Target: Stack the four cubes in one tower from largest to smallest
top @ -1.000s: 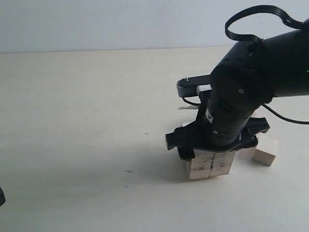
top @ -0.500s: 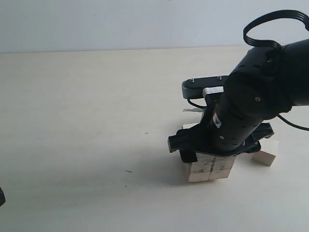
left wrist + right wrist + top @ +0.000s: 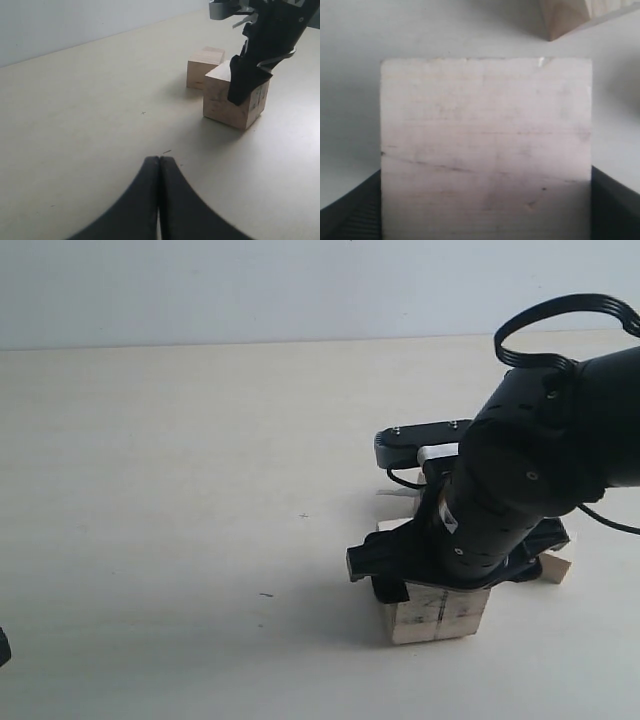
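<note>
**A:** And there's a shift! The right gripper [image 3: 443,583] has slid a touch nearer the camera, and the largest cube [image 3: 437,615] has come along with it.

**B:** Held, or just nudged?

**A:** Held, I'd say. The right wrist view has the jaws flush against two opposite sides. The cube looks to be sitting on the surface [image 3: 180,490], right of middle. My read is that the base is being positioned.

**B:** And the others?

**A:** A small cube [image 3: 556,569] is near its right side, now half hidden by the arm. A second cube [image 3: 200,74] sits just behind. I can't pick out the fourth.

**B:** The left gripper [image 3: 159,167]?

**A:** Jaws pressed together, empty, well apart from the cubes.

**B:** Any trays or boxes?

**A:** None in sight. The big cube's top is bare, so nothing is stacked yet.
</note>
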Available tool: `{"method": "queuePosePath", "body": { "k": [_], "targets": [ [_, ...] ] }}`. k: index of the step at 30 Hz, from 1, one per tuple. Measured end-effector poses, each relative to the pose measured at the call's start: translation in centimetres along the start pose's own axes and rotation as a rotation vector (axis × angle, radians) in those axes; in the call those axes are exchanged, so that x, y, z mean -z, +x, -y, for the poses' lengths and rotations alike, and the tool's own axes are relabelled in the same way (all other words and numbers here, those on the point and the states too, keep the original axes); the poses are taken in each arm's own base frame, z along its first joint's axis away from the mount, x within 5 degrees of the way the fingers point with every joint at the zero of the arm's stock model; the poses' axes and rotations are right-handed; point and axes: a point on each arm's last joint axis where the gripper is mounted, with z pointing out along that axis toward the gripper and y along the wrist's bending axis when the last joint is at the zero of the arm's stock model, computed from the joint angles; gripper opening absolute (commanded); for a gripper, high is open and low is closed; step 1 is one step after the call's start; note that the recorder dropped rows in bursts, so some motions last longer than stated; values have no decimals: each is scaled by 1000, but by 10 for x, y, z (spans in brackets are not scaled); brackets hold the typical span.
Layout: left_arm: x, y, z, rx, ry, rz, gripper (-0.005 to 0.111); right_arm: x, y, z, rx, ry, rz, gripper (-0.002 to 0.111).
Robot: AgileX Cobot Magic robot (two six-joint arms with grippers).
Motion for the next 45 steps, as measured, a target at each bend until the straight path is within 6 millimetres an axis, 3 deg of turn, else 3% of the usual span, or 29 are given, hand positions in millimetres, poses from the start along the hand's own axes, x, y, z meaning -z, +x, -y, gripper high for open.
{"method": "queuePosePath", "body": {
  "k": [5,10,15,26,30,36,40,45],
  "targets": [
    [0,0,0,0,0,0,0,-4,1,-1,-15,-29,25,65],
    [0,0,0,0,0,0,0,-6,3,0,-8,-43,41,82],
    [0,0,0,0,0,0,0,-5,0,-1,20,-49,77,90],
    [0,0,0,0,0,0,0,32,-9,7,167,-51,257,93],
    [0,0,0,0,0,0,0,56,-28,10,159,-31,308,93],
    [0,0,0,0,0,0,0,84,-67,32,150,59,304,93],
    [0,0,0,0,0,0,0,77,-85,44,171,66,238,93],
    [0,0,0,0,0,0,0,49,-98,49,215,51,119,92]
  ]
}}
